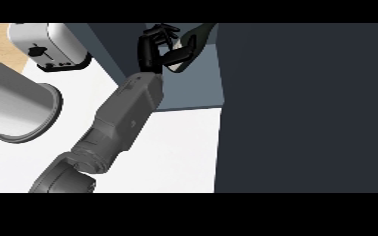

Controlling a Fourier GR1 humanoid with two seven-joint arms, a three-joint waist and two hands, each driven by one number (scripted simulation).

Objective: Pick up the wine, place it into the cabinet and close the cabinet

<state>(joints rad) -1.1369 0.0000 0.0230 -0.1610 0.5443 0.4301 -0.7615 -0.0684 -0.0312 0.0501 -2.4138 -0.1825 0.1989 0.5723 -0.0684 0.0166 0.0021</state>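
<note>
A: Head view: what takes up the most room?
B: The dark slate-blue cabinet (295,105), its open door filling the right side, its paler blue interior showing at the top middle. Under it lies the flat white counter (177,150).
A: And on the counter's left edge?
B: A large round grey metal pot (22,107), cut off by the frame. At the far left corner stands a silver toaster with a black base (50,45).
A: The arm?
B: One grey forearm rises from the lower left to a black hand (153,47) inside the cabinet opening. Which hand it is, I cannot tell for sure.
A: Fingers?
B: Curled around the dark glass wine bottle (188,45), which tilts within the cabinet's interior.
</note>
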